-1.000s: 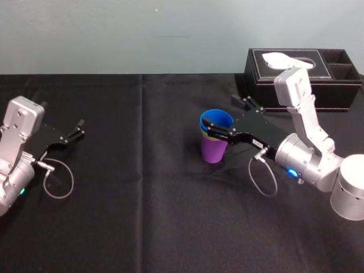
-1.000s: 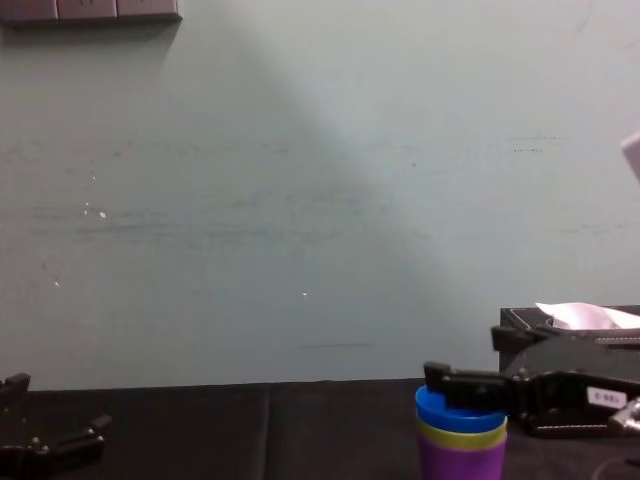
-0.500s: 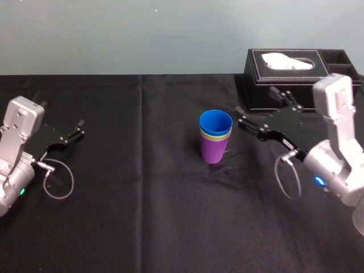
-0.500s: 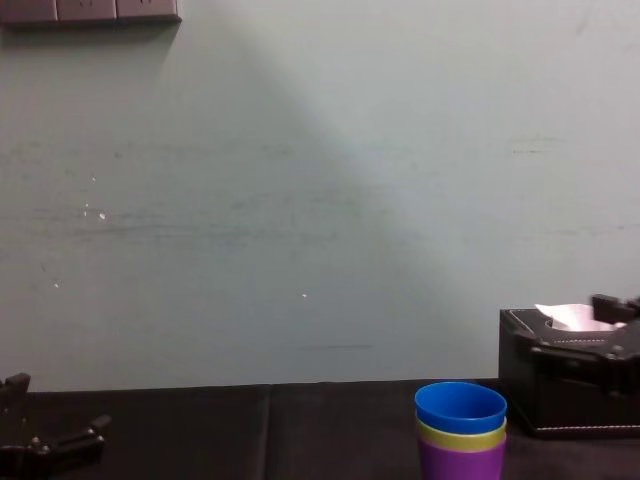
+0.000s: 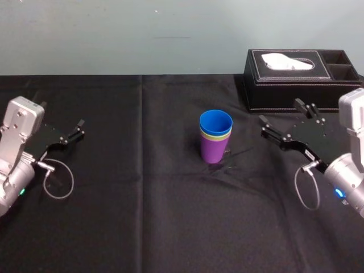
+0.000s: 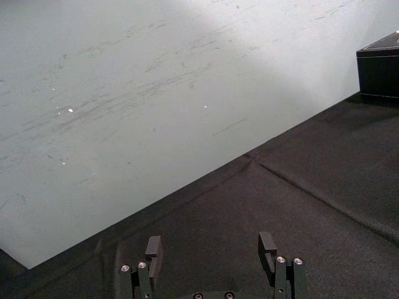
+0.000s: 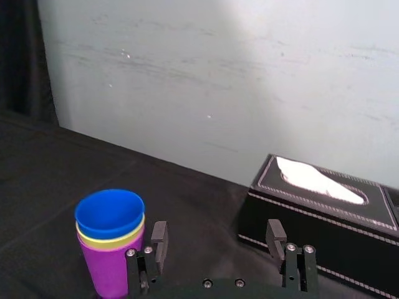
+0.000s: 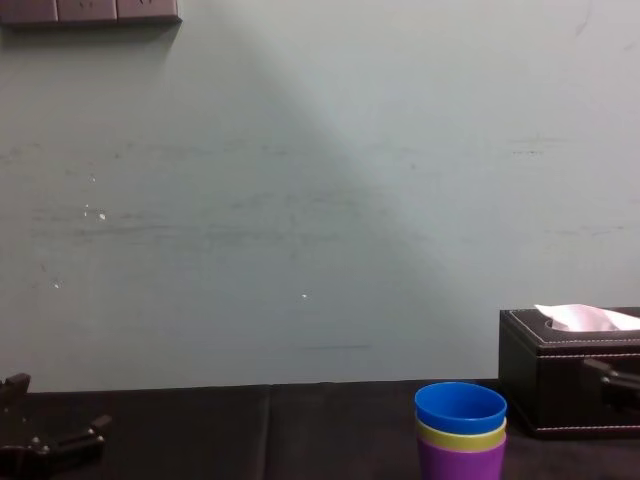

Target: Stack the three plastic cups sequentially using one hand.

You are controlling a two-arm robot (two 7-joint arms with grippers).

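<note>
Three cups are sitting nested in one upright stack near the middle of the desk [image 5: 142, 199], a little toward its far edge. The purple cup [image 5: 214, 151] is standing on the black cloth and carrying the others. The lime green cup [image 5: 215, 136] is sitting inside it with just its rim band showing, and the blue cup [image 5: 215, 122] is sitting innermost on top, mouth up. I'm seeing the right gripper [image 5: 280, 112] hovering well apart from the stack, toward the desk's right edge, its fingers spread wide and gripping nothing. Behind it, at the far right corner, the black tissue box [image 5: 284, 85] is holding a white tissue [image 5: 287, 60] that is poking from its lid. The left gripper [image 5: 61, 115] is resting near the left edge, fingers likewise spread and empty.
</note>
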